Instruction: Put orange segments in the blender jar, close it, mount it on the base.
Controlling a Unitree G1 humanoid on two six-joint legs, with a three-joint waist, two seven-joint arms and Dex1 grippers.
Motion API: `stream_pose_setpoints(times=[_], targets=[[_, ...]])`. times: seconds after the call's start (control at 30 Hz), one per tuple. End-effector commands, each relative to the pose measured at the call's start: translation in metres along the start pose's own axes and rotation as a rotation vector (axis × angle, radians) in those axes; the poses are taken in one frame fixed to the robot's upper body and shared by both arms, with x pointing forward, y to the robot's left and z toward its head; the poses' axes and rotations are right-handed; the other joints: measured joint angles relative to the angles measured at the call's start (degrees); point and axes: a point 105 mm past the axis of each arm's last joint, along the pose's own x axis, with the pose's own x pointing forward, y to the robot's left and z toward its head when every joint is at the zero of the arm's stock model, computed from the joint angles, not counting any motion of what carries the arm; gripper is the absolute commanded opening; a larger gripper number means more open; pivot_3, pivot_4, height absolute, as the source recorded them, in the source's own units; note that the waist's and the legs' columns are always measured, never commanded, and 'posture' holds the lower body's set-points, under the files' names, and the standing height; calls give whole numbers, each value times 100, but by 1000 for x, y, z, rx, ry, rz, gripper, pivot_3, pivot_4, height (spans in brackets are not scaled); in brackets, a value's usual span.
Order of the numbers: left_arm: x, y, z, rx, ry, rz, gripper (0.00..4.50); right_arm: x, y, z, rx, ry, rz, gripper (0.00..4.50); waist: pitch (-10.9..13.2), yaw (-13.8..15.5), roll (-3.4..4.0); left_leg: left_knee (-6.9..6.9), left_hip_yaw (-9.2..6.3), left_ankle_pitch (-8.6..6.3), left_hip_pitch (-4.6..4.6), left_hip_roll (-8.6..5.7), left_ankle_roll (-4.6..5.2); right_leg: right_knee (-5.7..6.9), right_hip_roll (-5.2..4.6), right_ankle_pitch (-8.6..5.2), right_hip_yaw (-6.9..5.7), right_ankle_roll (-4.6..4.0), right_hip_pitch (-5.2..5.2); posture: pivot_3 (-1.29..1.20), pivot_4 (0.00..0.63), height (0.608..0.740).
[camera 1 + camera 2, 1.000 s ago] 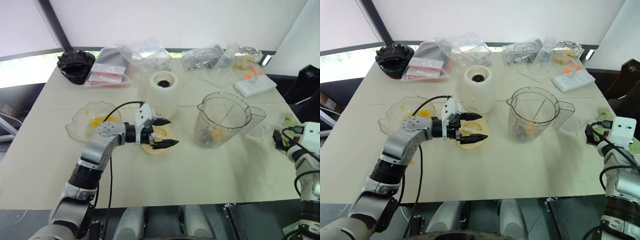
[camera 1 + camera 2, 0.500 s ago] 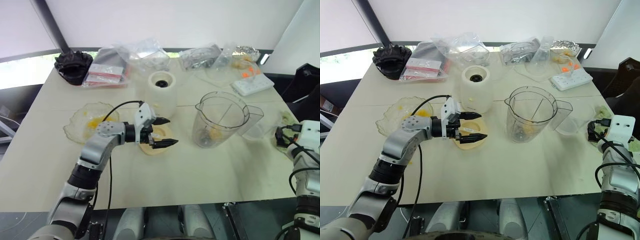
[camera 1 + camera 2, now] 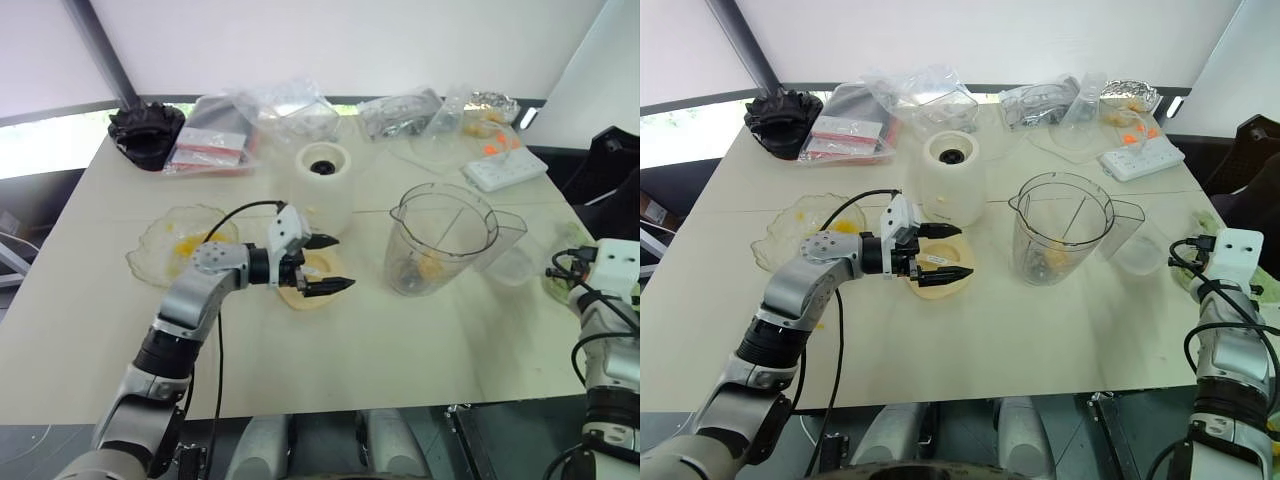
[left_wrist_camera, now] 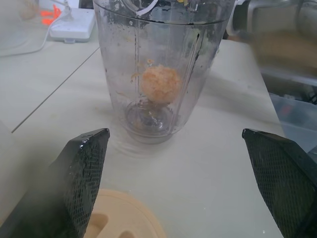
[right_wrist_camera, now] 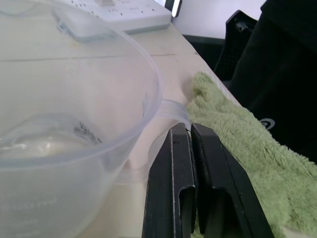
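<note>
Head view: clear tapered jar [image 3: 445, 240] upright on matte counter [image 3: 400, 340], right of squat cream base [image 3: 325, 185]. Left gripper [image 3: 325, 264] wide open, empty, over flat round lid [image 3: 312, 290].
L wrist: pulpy segment [image 4: 160, 84] at jar bottom.
R wrist: right gripper [image 5: 190, 144] shut, empty, beside clear cup [image 5: 74, 148], fuzzy green cloth [image 5: 247, 144].

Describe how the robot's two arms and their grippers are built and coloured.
The left arm is silver-grey metal with black joint segments and a loose black cable looping to the wrist. The left gripper has a white block behind two black pointed fingers with mesh-textured pads. The right gripper has flat black fingers behind a white box-shaped wrist module, with black cables.
</note>
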Motion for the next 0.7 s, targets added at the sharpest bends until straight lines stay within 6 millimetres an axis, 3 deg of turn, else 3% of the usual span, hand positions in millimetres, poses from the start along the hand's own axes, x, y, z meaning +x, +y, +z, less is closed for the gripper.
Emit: stream_pose_setpoints(times=[0.03, 0.27, 0.7], targets=[[0, -4, 11, 48, -24, -12, 4500, 1, 1, 8, 4, -30, -3, 55, 0, 2, 0, 0, 0, 0, 0, 0, 0, 0, 0, 0, 0, 0, 0, 0, 150, 740], [0, -4, 10, 49, -22, -11, 4500, -1, 2, 8, 7, -36, 4, 55, 0, -1, 0, 0, 0, 0, 0, 0, 0, 0, 0, -1, 0, -1, 0, 0, 150, 740], [1, -5, 10, 50, -20, -17, 4500, -26, 9, 15, 38, -25, 43, 55, 0, 6, 0, 0, -8, 0, 0, 3, 0, 0, 0, -1, 0, -2, 0, 0, 150, 740]])
